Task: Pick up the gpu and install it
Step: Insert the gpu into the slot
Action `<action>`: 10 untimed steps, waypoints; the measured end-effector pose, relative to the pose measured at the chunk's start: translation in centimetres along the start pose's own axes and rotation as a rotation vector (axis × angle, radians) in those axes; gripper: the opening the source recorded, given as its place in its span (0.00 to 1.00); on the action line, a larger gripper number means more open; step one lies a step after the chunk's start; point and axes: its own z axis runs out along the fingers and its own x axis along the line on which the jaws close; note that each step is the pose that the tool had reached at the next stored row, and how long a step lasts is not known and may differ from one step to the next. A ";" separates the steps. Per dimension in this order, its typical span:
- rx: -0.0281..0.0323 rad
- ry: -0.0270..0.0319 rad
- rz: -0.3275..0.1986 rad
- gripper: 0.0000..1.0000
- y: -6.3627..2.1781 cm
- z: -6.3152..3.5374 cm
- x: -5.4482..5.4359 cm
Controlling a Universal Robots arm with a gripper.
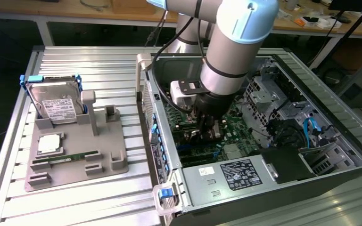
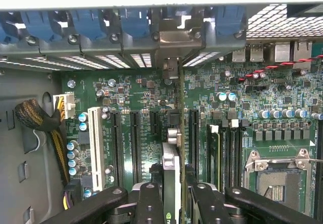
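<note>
- Now the jaws clamp the gpu (image 2: 170,161) edge-on, low over the motherboard (image 2: 217,82) slots (inside the open case (image 1: 325,94)).
- Risk, I judge: slight misalignment would jam its edge beside the slot.

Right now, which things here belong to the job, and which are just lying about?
In the job: the gpu, gripped in the pincer; the motherboard inside the open computer case.
Lying about: hard drive, memory stick, square silver chip, all on the grey holder.
</note>
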 end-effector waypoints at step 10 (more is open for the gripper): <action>-0.0008 0.0023 0.000 0.27 0.01 0.38 0.1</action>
